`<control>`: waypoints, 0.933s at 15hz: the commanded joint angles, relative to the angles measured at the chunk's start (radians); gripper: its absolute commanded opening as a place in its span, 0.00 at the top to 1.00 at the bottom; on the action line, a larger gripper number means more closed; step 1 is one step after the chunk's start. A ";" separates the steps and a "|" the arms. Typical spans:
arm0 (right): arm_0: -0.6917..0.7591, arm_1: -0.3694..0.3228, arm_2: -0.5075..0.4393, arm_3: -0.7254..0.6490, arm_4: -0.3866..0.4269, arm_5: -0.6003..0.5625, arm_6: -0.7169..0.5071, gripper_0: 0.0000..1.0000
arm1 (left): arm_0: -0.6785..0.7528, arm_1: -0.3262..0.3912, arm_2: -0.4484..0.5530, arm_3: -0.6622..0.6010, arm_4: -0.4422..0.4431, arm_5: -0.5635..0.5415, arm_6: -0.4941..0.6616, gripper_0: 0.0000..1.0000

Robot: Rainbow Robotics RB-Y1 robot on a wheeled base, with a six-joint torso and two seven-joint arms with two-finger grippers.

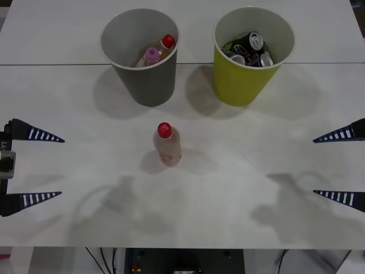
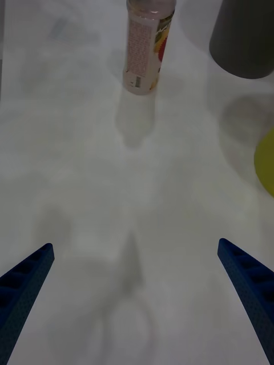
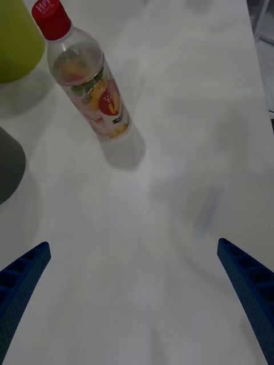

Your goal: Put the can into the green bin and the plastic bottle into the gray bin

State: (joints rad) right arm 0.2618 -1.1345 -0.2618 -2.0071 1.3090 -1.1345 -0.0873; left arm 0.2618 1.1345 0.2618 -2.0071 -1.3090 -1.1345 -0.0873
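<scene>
The plastic bottle (image 1: pixel 167 145) (image 2: pixel 145 51) (image 3: pixel 85 80) stands upright in the middle of the table, red cap on top, with an orange-red and white label. Behind it to the left is the gray bin (image 1: pixel 145 83) (image 2: pixel 242 40) (image 3: pixel 8 165); the green bin (image 1: pixel 239 83) (image 2: pixel 267 162) (image 3: pixel 17 40) is behind it to the right. Several cans (image 1: pixel 251 50) lie inside the green bin. My left gripper (image 1: pixel 61 166) (image 3: pixel 133 243) hangs open at the table's left side. My right gripper (image 1: pixel 313 166) (image 2: pixel 135 244) is open at the right side. Both are well clear of the bottle.
Inside the gray bin lie a bottle with a pink-purple cap (image 1: pixel 151 55) and another with a red cap (image 1: pixel 167 41). A seam (image 1: pixel 57 64) crosses the white table behind the bins. The table's front edge (image 1: pixel 182 247) runs just below the grippers.
</scene>
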 commanded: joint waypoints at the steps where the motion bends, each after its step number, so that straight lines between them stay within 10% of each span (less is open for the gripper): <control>1: 0.000 0.000 0.000 0.000 0.000 0.000 0.000 0.00 | 0.000 0.000 0.000 0.000 0.000 0.000 0.000 0.00; 14: 0.000 0.000 0.000 0.000 0.000 0.000 0.000 0.00 | -0.156 -0.036 -0.208 0.219 0.192 0.065 -0.040 0.00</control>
State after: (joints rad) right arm 0.2618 -1.1345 -0.2618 -2.0071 1.3090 -1.1345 -0.0873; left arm 0.1155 1.1071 0.0691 -1.7965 -1.1241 -1.0815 -0.1202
